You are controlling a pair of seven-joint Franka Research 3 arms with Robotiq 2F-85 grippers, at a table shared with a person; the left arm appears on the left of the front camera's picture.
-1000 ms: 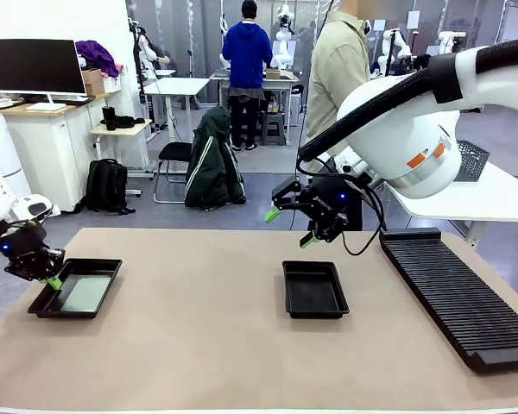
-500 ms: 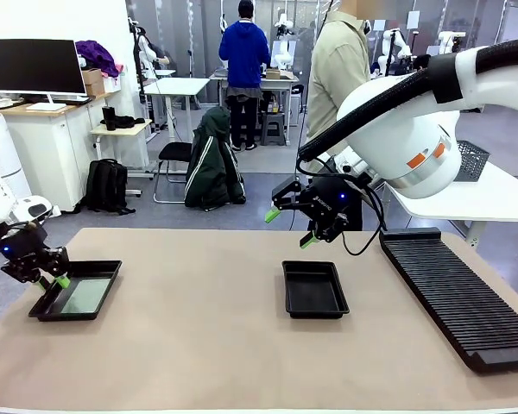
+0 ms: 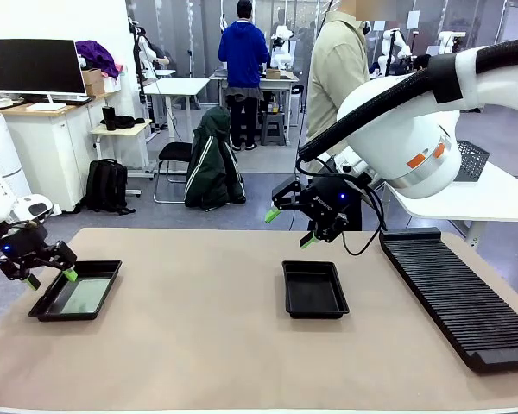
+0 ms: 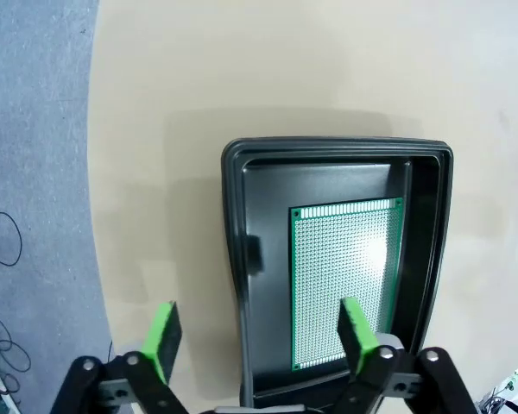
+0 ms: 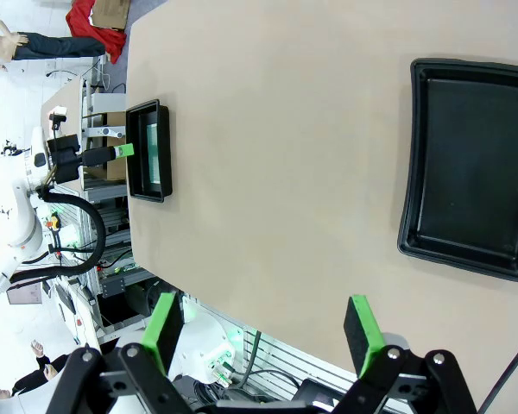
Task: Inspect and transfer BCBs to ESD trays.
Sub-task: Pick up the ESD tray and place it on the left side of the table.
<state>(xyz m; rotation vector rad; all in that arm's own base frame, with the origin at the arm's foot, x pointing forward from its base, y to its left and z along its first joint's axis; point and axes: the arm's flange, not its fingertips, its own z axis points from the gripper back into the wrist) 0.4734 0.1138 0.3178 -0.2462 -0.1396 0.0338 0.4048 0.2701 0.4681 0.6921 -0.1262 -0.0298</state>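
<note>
Black ribbed rack point(image 3: 456, 293) cut off at R frame edge. Mid ESD tray point(image 3: 286, 293) bare. L ESD tray point(image 4: 230, 224) holds green BCB point(image 4: 345, 276) flat, near corner hidden behind a fingertip. L gripper point(image 4: 259, 338) spread wide astride tray wall, holding nothing. R gripper point(image 3: 290, 228) spread, empty, in air.

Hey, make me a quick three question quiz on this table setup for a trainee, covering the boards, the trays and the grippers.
1. True or false: a BCB lies flat in the left tray, by the open left gripper.
2. The right gripper is: A open and empty; B shut on a board; C resting in a tray.
3. How many boards lie in the middle tray?
Key: 1 true; 2 A; 3 zero.
</note>
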